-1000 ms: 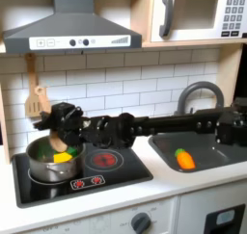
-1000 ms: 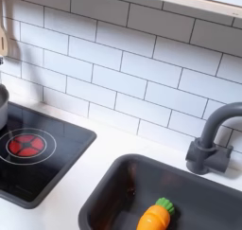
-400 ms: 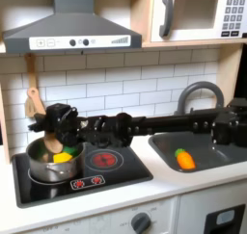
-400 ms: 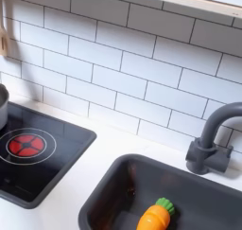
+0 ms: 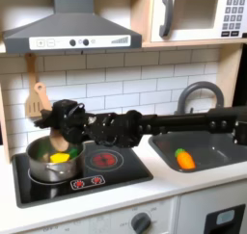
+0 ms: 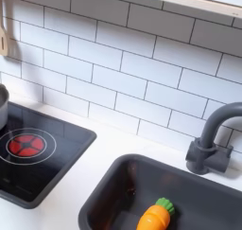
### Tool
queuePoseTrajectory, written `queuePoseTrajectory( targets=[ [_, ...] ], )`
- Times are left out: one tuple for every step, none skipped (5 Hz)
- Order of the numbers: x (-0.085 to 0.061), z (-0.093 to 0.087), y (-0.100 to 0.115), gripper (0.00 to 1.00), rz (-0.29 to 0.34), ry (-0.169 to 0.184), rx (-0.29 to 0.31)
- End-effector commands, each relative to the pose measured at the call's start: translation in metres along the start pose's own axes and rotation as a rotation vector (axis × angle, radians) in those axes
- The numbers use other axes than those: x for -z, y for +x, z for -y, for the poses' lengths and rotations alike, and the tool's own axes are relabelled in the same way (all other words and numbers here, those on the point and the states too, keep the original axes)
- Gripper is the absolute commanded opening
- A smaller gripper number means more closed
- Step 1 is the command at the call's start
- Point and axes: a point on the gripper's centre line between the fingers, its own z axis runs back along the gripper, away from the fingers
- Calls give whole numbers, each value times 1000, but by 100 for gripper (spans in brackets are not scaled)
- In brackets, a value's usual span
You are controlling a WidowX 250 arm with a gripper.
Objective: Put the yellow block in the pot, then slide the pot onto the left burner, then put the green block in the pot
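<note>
Gripper (image 5: 58,140) is hovering over the pot (image 5: 35,165) at its twelve o'clock rim in the first exterior view; whether its fingers are parted cannot be told. Inside the pot, the yellow block (image 5: 61,158) is lying with something green beside it. An orange carrot toy (image 5: 183,159) is resting in the sink (image 5: 220,153), toward its left side.

Black WidowX arm (image 5: 145,125) in the first exterior view, chunky boxy joint housings, long slim black links, matte finish
</note>
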Motion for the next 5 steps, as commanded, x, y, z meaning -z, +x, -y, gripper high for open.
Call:
queuePoseTrajectory(
  targets=[
    [4,22,-10,0,-28,-81,-31],
    [9,25,-6,0,-12,-80,-35],
    [15,24,-3,0,1,-62,-52],
    [19,17,-3,0,3,-32,-57],
    [17,11,1,0,15,-6,-54]
  ],
)
